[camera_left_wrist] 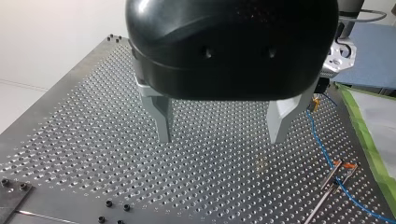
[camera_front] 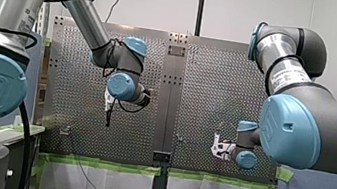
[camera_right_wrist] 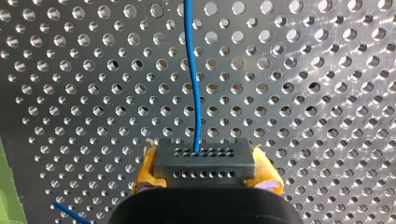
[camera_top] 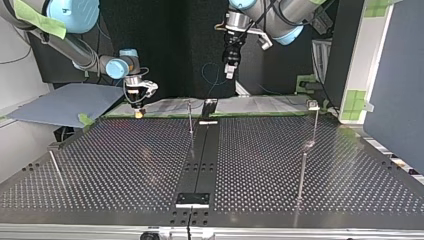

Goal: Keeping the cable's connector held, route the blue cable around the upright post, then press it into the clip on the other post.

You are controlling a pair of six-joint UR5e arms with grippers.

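- Our right arm's tool (camera_right_wrist: 204, 175) has its yellow pads (camera_right_wrist: 145, 171) clamped on the small black rectangular plastic connector (camera_right_wrist: 204, 162), low over the perforated metal tabletop (camera_right_wrist: 327, 93).
- The thin blue cable (camera_right_wrist: 194, 70) leaves the connector's holed face and runs straight ahead of that tool, close above the tabletop.
- Our left arm's black tool (camera_left_wrist: 222, 128) hangs above the tabletop, its metal fingers (camera_left_wrist: 161, 119) wide apart with nothing between them.
- We judge the cable light and limp. It should bend round a post easily, but sag or spring off unless held lightly taut.
- The hard connector is the sure hold. A second grip belongs on the bare wire a little way from it, pinched gently, since so thin a wire may slip or kink.
- Only the left wrist view shows the cable's run: beside the open tool it trails across the tabletop past two thin metal posts (camera_left_wrist: 327, 181), near a small orange clip (camera_left_wrist: 350, 165).
- Only the right wrist view shows the grip on the connector.
- The top view alone shows the posts standing upright. It puts the right tool at the upper left of the frame, near the tabletop's far edge, and the left tool at upper centre. The cable there is too fine to trace.
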